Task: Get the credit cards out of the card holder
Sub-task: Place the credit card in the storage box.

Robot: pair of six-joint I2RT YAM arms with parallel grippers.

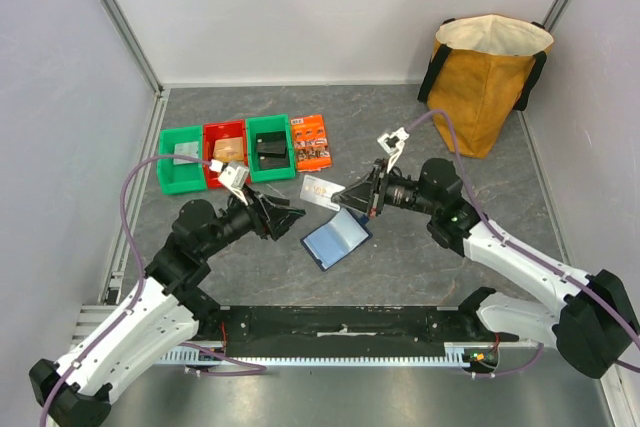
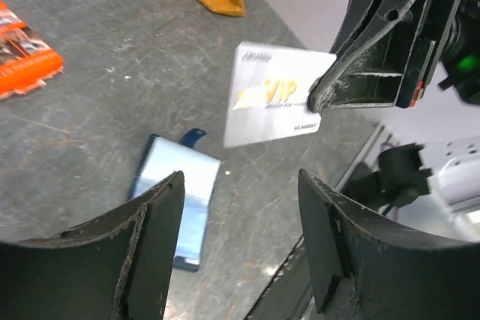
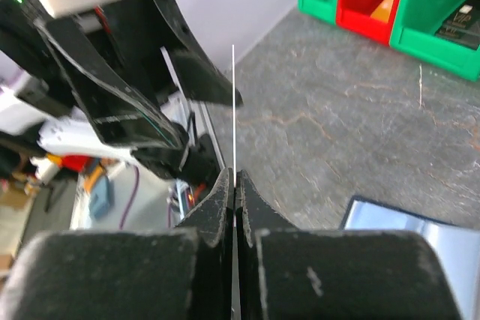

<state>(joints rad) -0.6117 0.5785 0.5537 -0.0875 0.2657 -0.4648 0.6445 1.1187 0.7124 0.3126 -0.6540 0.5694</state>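
Note:
The navy card holder lies open on the table, pale blue sleeves up; it also shows in the left wrist view and the right wrist view. My right gripper is shut on a silver card printed VIP, held above the table. The card faces the left wrist camera and shows edge-on in the right wrist view. My left gripper is open and empty, just left of the card and the holder. A tan-gold card lies in the red bin.
Green, red and green bins stand at the back left, with cards in them. An orange printed packet lies beside them. A mustard bag stands at the back right. A black rail runs along the near edge.

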